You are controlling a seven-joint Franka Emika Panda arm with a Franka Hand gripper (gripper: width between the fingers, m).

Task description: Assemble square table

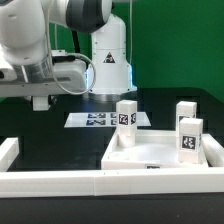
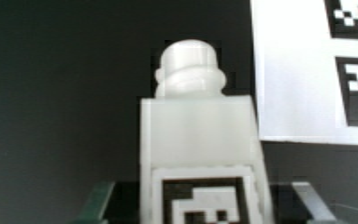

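Note:
My gripper (image 2: pixel 202 205) is shut on a white block leg (image 2: pixel 197 130). Its rounded screw tip (image 2: pixel 190 68) points away from the camera and its black-and-white tag (image 2: pixel 202 198) sits between the dark fingers (image 2: pixel 112 200). In the exterior view the gripper (image 1: pixel 40 100) hangs at the exterior view's left, above the dark table, and the held leg is barely visible there. The square table's slab (image 1: pixel 150 152) lies rim-up at the exterior view's lower right. Three legs stand upright on it: one at the far left corner (image 1: pixel 126 117), one at the far right corner (image 1: pixel 186 111), and one nearer on the right (image 1: pixel 190 136).
The marker board (image 1: pixel 100 120) lies flat behind the slab and also shows beyond the held leg (image 2: pixel 318 70). A long white rail (image 1: pixel 60 183) runs along the front, with a short arm at the exterior view's left (image 1: pixel 8 150). The robot's base (image 1: pixel 108 60) stands at the back.

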